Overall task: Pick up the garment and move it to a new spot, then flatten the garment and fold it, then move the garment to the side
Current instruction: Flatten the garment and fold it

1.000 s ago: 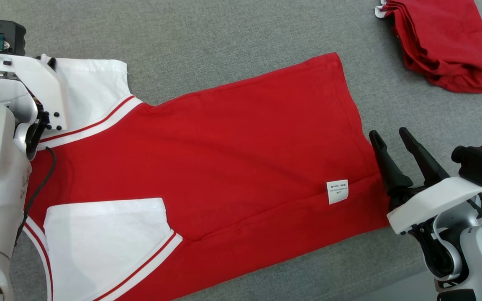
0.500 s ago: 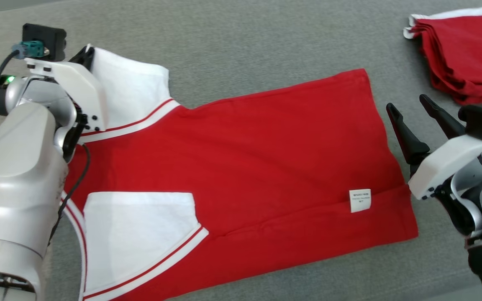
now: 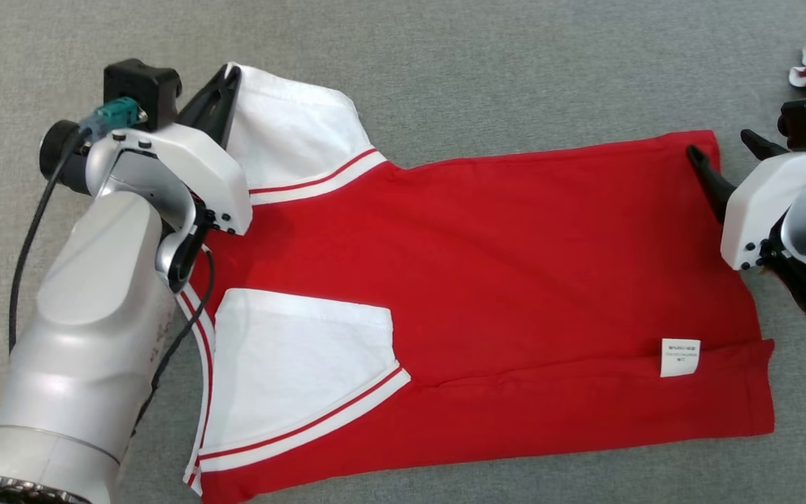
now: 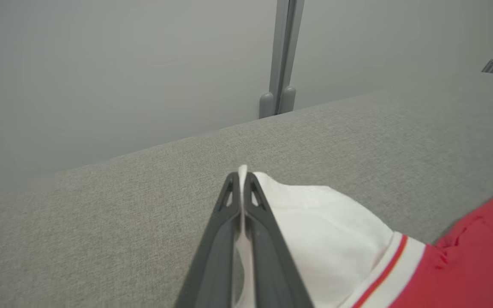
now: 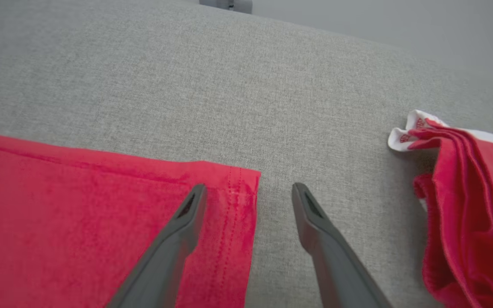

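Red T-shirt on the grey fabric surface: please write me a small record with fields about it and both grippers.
garment: red T-shirt, spread flat
left gripper: jaws shut on edge of white sleeve
right gripper: jaws open above far hem corner
nearby: folded red garments, apart from the T-shirt
surface: grey fabric

Desk (image 3: 515,70) covered in grey woven cloth, seen from above. A red T-shirt (image 3: 515,252) lies spread across it, shoulders toward the robot's left and hem toward its right, with a long fold along the near side. Both white sleeves carry red-striped trim. The far sleeve (image 3: 291,133) stands up off the cloth at its outer edge, and the near sleeve (image 3: 298,364) lies folded in over the red body. A white care label (image 3: 679,357) shows near the hem. Beyond the hem, apart from it, rests a stack of folded red garments (image 5: 477,205) edged in white.
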Robot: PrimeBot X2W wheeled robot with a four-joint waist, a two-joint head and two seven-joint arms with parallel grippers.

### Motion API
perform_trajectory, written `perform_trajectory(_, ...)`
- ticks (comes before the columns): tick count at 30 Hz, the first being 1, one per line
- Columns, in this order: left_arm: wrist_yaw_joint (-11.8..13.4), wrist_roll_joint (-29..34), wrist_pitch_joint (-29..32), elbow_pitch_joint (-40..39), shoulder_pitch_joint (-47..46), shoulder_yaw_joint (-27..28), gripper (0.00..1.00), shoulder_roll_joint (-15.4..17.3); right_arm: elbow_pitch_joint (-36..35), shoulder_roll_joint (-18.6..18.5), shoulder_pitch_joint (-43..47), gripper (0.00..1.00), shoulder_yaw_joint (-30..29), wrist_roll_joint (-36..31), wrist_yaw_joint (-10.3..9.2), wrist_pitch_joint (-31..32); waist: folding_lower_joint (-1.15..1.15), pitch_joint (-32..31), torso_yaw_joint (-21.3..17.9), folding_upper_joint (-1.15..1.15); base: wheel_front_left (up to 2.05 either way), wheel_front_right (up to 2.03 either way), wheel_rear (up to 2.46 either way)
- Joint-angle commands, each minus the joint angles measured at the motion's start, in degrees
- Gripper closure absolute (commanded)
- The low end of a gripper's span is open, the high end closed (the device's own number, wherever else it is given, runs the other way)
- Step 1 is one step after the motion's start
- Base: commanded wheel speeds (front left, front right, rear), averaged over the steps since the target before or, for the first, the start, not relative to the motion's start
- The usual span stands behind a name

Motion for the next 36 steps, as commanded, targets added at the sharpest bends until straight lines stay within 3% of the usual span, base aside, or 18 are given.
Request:
perform_trajectory(1, 0.46, -0.16, -0.42, -1.33, 1.10, -0.10, 1.00, 0.01, 2.03, -0.82, -1.67, 0.00, 0.87, 0.60, 0.01, 0.39, 0.00, 0.54, 0.70, 0.00, 0.00, 0.00, 0.00)
perform_trajectory(13, 1.85, -1.19, 1.38, -8.73, 4.61, -0.53, 1.00, 0.64, 9.42, -1.64, -6.70, 0.00, 7.70, 6.09, 0.01, 1.54, 0.00, 0.76, 1.74, 0.00, 0.00, 0.00, 0.00)
perform_trajectory(14, 1.98, -1.21, 1.58, -9.28, 4.82, -0.54, 1.00, 0.73, 9.88, -1.63, -7.11, 0.05, 8.28, 6.62, 0.01, 1.62, 0.00, 0.84, 1.82, 0.00, 0.00, 0.00, 0.00)
perform_trajectory(15, 2.22, -1.36, 2.00, -10.39, 4.97, -0.54, 1.00, 0.90, 10.88, -1.59, -8.06, 0.16, 9.30, 7.65, 0.01, 1.50, 0.00, 1.04, 2.04, 0.00, 0.00, 0.00, 0.00)
perform_trajectory(16, 2.27, -1.48, 2.27, -10.92, 5.06, -0.55, 1.00, 1.00, 11.34, -1.47, -8.42, 0.19, 9.86, 8.30, 0.01, 1.49, 0.00, 1.15, 2.19, 0.00, 0.00, 0.00, 0.00)
perform_trajectory(19, 2.48, -1.79, 2.71, -12.22, 5.81, -0.67, 1.00, 1.22, 12.95, -1.41, -9.45, 0.39, 11.55, 9.80, 0.01, 1.70, 0.00, 1.34, 2.78, 0.00, 0.00, 0.00, 0.00)
perform_trajectory(20, 2.56, -1.84, 2.74, -12.54, 6.05, -0.71, 1.00, 1.33, 13.38, -1.46, -9.73, 0.54, 12.22, 10.25, 0.01, 1.80, 0.00, 1.36, 2.96, 0.00, 0.00, 0.00, 0.00)
perform_trajectory(23, 2.62, -2.12, 2.90, -13.78, 6.52, -0.69, 1.00, 1.65, 14.67, -1.88, -10.49, 0.69, 13.85, 11.41, 0.01, 1.38, 0.00, 1.31, 3.40, 0.00, 0.00, 0.00, 0.00)
perform_trajectory(24, 2.70, -2.23, 2.86, -14.13, 6.91, -0.69, 1.00, 1.77, 14.99, -2.07, -10.80, 0.78, 14.34, 11.69, 0.01, 1.04, 0.00, 1.21, 3.51, 0.00, 0.00, 0.00, 0.00)
perform_trajectory(25, 2.88, -2.31, 2.70, -14.45, 7.33, -0.67, 1.00, 1.87, 15.32, -2.26, -11.00, 0.93, 14.83, 11.95, 0.00, 0.72, 0.00, 1.01, 3.59, 0.00, 0.00, 0.00, 0.00)
perform_trajectory(26, 3.04, -2.49, 2.57, -14.81, 7.73, -0.61, 1.00, 2.04, 15.64, -2.40, -11.14, 1.00, 15.37, 12.22, 0.00, 0.35, 0.00, 0.80, 3.62, 0.00, 0.00, 0.00, 0.00)
perform_trajectory(36, 4.26, -3.90, 0.10, -21.92, 15.21, 0.19, 1.00, 3.79, 13.05, -4.33, -7.67, 1.00, 18.97, 17.50, 0.00, -7.65, 0.00, -3.62, 3.20, 0.00, 0.00, 0.00, 0.00)
